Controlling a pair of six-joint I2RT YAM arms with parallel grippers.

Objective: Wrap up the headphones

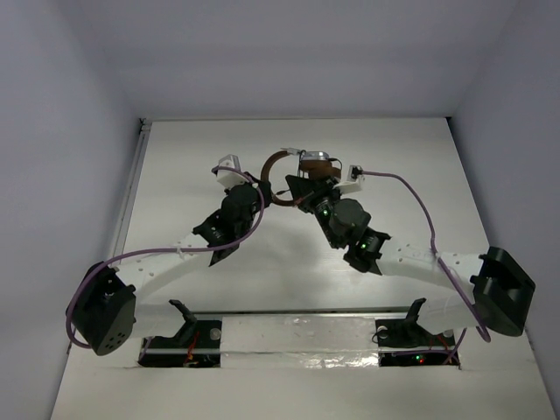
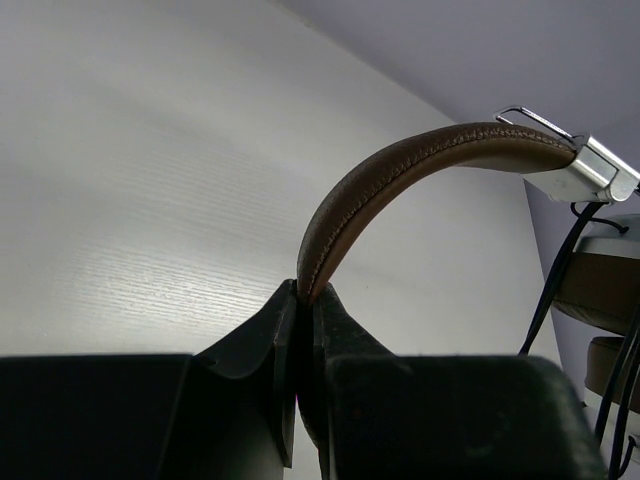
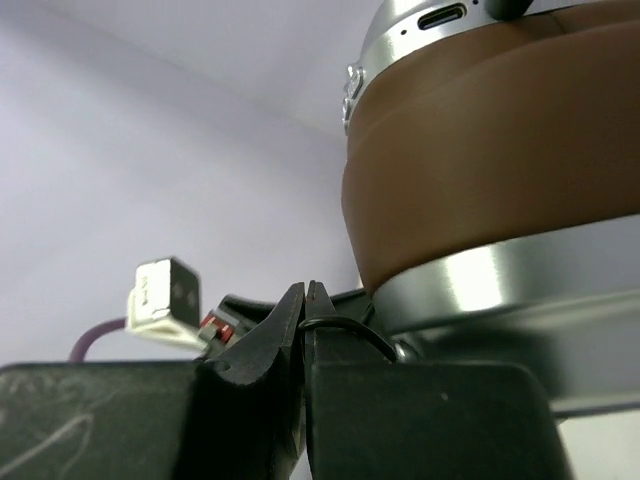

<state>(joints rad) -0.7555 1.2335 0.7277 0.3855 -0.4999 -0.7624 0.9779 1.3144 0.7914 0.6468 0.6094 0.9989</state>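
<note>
Left wrist: your left gripper (image 2: pixel 304 300) pinches the headphones (image 2: pixel 400 165) by the stitched brown headband (image 2: pixel 345 205), which arches over the table (image 2: pixel 120 200) at its far middle.
Right wrist: your right gripper (image 3: pixel 305 300) is closed on the thin dark cord (image 3: pixel 352 328), under a smooth brown-and-silver earcup (image 3: pixel 500 160).
Around: a purple cable (image 1: pixel 411 197) runs beside the earcup.
Surface: white, faintly grained, with pale walls (image 1: pixel 70 70).

The headphones (image 1: pixel 302 166) are over the far middle of the table (image 1: pixel 411 175), between the 2 grippers. The left gripper (image 2: pixel 305 300) is on their left, clamped on the headband (image 2: pixel 400 170), which arches up and rightward to the earcups (image 3: pixel 500 170). The right gripper (image 3: pixel 305 300), just below the earcups, pinches the cord (image 3: pixel 345 325).
</note>
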